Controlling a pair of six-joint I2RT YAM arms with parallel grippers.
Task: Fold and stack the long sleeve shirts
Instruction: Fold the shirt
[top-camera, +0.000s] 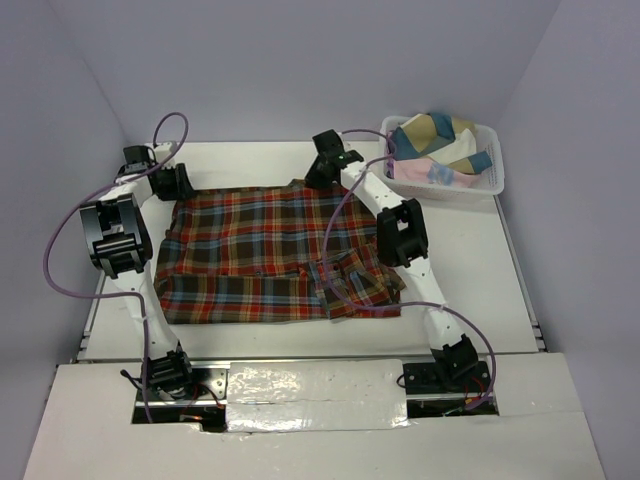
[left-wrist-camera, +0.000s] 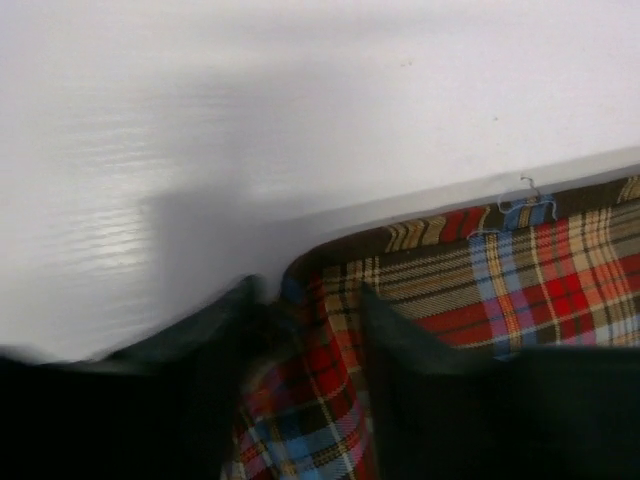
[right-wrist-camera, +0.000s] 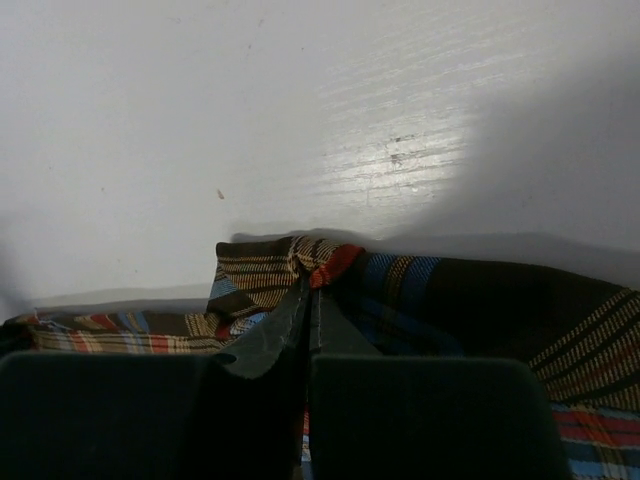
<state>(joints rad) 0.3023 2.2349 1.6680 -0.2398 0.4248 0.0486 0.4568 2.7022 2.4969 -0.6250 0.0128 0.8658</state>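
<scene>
One plaid long sleeve shirt (top-camera: 250, 250) in red, brown and blue lies spread flat across the middle of the white table (top-camera: 470, 270). My left gripper (top-camera: 178, 185) is at the shirt's far left corner. In the left wrist view its jaws (left-wrist-camera: 308, 300) stand apart, astride that corner of the shirt (left-wrist-camera: 560, 270), with cloth bunched between them; the view is blurred. My right gripper (top-camera: 322, 175) is at the shirt's far edge near the middle. In the right wrist view it (right-wrist-camera: 308, 290) is shut, pinching a fold of the shirt's (right-wrist-camera: 450, 290) edge at its tips.
A white lattice basket (top-camera: 450, 192) stands at the back right, holding other bunched clothes (top-camera: 435, 140) in blue, beige and pink. The shirt's front right part (top-camera: 355, 285) lies rumpled beside the right arm. Pale walls close in on three sides.
</scene>
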